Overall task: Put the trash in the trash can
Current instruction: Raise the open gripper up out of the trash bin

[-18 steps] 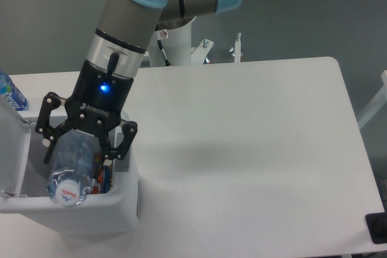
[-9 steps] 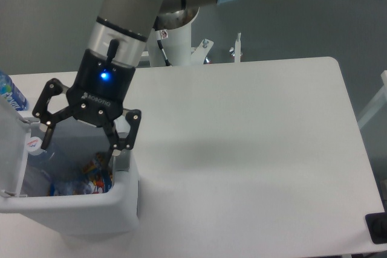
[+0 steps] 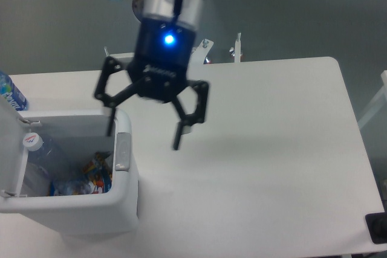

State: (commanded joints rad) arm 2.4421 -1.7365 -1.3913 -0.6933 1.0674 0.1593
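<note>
Trash: both pieces lie inside the can; nothing of it shows on the bench (image 3: 272, 149).
Bottle (image 3: 33, 158): crushed, clear, white cap up at the left inner wall, body slanting down into the can.
Wrapper (image 3: 91, 176): blue with orange edge, flat on the can floor beside the bottle, partly hidden by the front wall.
Can (image 3: 91, 212): white bin at the bench's front-left corner, lid (image 3: 12, 143) flipped up on the left side so the mouth is open; grey latch tab (image 3: 123, 151) on the right rim.
Tool (image 3: 145, 134): fingers spread wide, nothing between them; hangs above the bench just right of the can's right rim, one finger over the rim, the other over bare bench.
Other bottle (image 3: 9, 92): blue-labelled, at the far left edge behind the lid, not trash.
Task stage (judgement): drop looks done, since both items are in and the tool is empty.
Left to do (judgement): lid is open; closing it isn't asked for.
</note>
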